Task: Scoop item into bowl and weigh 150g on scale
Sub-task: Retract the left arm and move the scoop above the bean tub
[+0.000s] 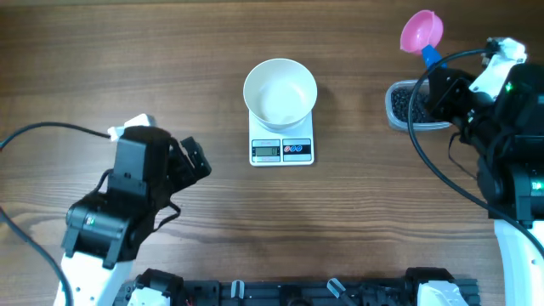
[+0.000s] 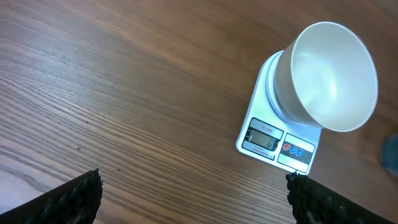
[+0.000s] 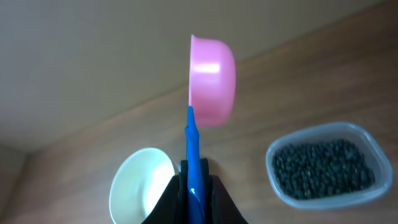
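Scoop [image 3: 211, 81], pink w/ blue handle: pinched in right pincer [image 3: 194, 180], aloft, looks empty. Beads [image 3: 323, 168] in clear tub [image 3: 323, 200], beneath and right of it. Bowl [image 1: 280, 92] on scale [image 1: 281, 150], empty, to its left. Left pincer [image 1: 191, 161] spread, idle. Step, prob.: first scoop pending. Next: dip cup into beads, lift level.

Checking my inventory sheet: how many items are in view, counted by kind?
Containers: 2 (round white bowl, clear plastic tub holding tiny black beads)
Scoops: 1 (pink scoop with blue handle)
Scales: 1 (flat white digital scale)
Total: 4
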